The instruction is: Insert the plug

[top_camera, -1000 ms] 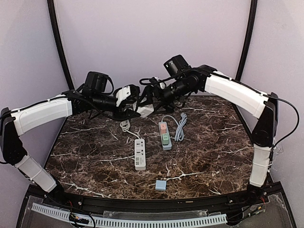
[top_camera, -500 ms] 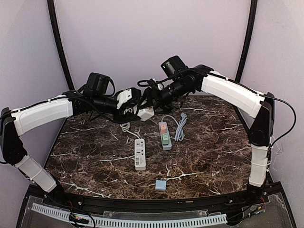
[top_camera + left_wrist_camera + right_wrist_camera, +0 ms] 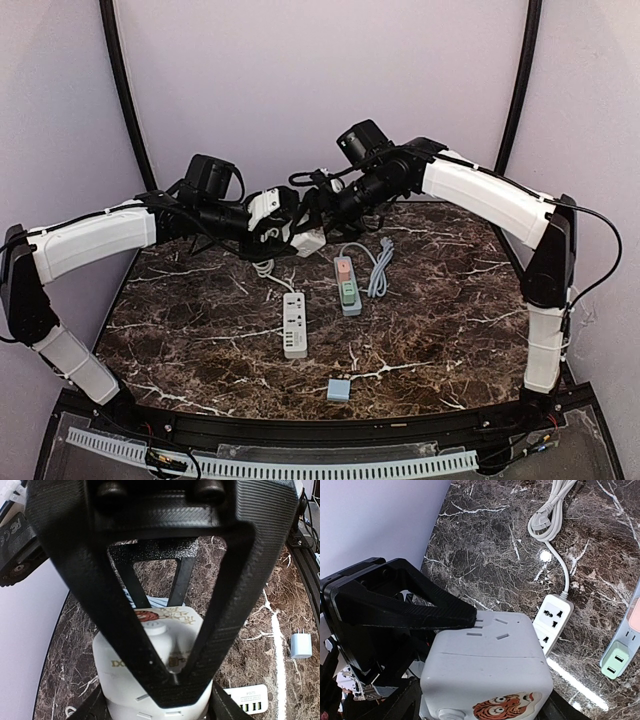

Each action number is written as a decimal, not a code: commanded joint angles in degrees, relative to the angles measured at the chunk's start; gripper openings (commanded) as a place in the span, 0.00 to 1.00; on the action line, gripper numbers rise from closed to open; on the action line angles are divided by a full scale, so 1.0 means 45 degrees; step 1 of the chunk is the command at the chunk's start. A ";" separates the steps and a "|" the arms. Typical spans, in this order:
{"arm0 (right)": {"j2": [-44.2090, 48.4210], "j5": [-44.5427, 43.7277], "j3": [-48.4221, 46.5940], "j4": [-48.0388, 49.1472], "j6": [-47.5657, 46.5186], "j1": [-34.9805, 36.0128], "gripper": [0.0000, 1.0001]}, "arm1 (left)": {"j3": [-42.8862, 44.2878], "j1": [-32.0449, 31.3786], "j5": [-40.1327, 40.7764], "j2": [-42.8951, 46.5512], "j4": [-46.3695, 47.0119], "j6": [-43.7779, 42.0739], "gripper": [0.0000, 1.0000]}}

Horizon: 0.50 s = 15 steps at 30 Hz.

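Note:
My left gripper is closed on a white cube socket point(image 3: 309, 241) with a tiger sticker and holds it in the air above the back of the table, while my right gripper closes around it. The cube fills the right wrist view point(image 3: 490, 665) between my right gripper point(image 3: 482, 702). My left gripper point(image 3: 289, 234) is part open around the cube, and its black fingertips point(image 3: 465, 614) touch the cube's slotted face. In the left wrist view my left gripper point(image 3: 174, 680) holds the cube point(image 3: 120, 680), with a thin metal sliver at the tips. No plug body shows between them.
On the marble table lie a white power strip point(image 3: 294, 325) with its coiled cord and plug point(image 3: 543, 522), a pink-and-green strip point(image 3: 346, 284) with a grey cord point(image 3: 379, 266), and a small pale blue adapter point(image 3: 339, 390) near the front.
Both grippers have barely moved. The left gripper has stayed at the cube. The right gripper has begun to close around the cube.

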<state>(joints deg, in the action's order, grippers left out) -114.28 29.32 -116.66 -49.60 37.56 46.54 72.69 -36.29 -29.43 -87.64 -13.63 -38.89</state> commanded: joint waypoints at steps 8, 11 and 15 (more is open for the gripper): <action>-0.0321 0.0041 -0.0286 0.0038 -0.0231 0.0340 0.71 | 0.0217 -0.0189 -0.0149 -0.0017 0.0079 0.0309 0.01; -0.0371 0.0077 -0.0301 -0.0025 -0.0260 0.0359 0.66 | 0.0197 -0.0242 -0.0102 -0.0017 0.0079 0.0267 0.01; -0.0471 0.0162 -0.0353 -0.0089 -0.0358 0.0360 0.44 | 0.0178 -0.0278 -0.0087 -0.0015 0.0096 0.0228 0.01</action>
<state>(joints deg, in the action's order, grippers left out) -114.83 28.32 -116.66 -50.63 37.47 46.76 72.69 -36.69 -28.97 -87.66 -14.00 -38.35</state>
